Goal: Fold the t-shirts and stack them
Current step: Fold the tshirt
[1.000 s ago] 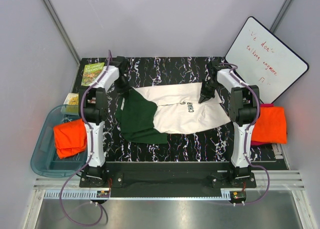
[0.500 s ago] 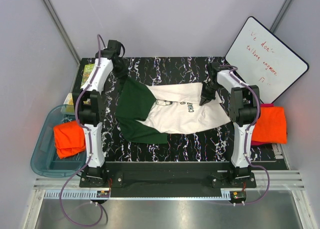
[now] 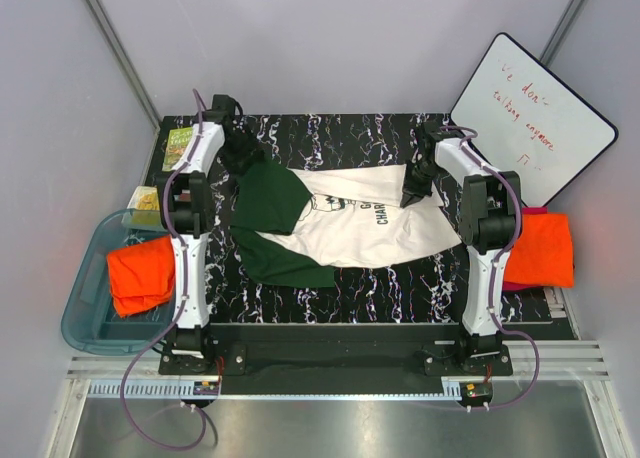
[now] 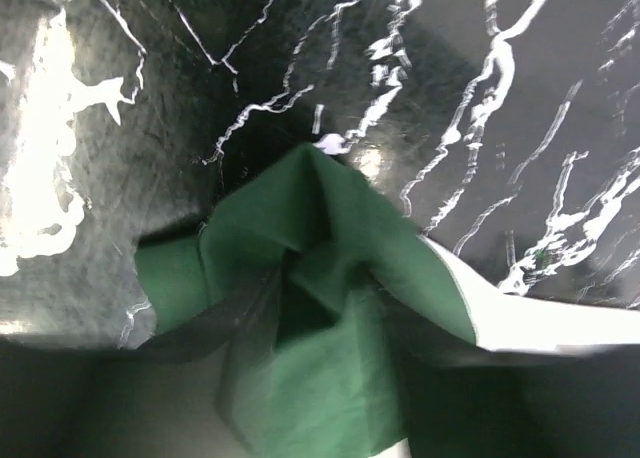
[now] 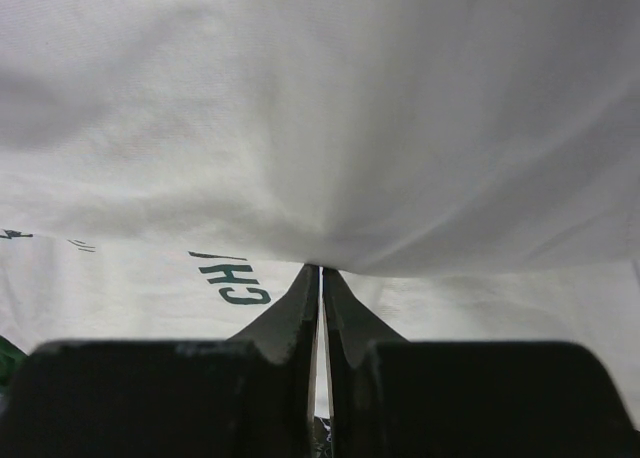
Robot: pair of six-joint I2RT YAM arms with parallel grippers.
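**Op:** Where was the shirt?

**Obs:** Your cream t-shirt [image 3: 375,233] lay spread on the black marbled surface [image 3: 340,138] between the two arms. It was print side up, with the dark lettering only partly showing. Its dark green sleeve [image 3: 268,200] fanned out toward the left arm [image 3: 188,213], and more green cloth was bunched along the near left edge.

**Op:** Right side?

**Obs:** Your right jaws were pressed together on the cream t-shirt's far right edge. The wrist view showed a fold of cream cloth pinched at the tips and draped above them.

**Op:** Left side?

**Obs:** Your left jaws sat at the far corner of the green sleeve. The wrist view gave crumpled green cloth, black marbled surface and dark blur, and they were spread, though I couldn't tell whether they were moving.

**Op:** Anything else noted?

**Obs:** One orange t-shirt [image 3: 140,275] lay in the blue bin [image 3: 85,323] left of the surface. The other orange t-shirt [image 3: 545,248] lay just right of the right arm [image 3: 482,213], below the whiteboard [image 3: 535,118]. A green book [image 3: 181,146] sat at the far left corner.
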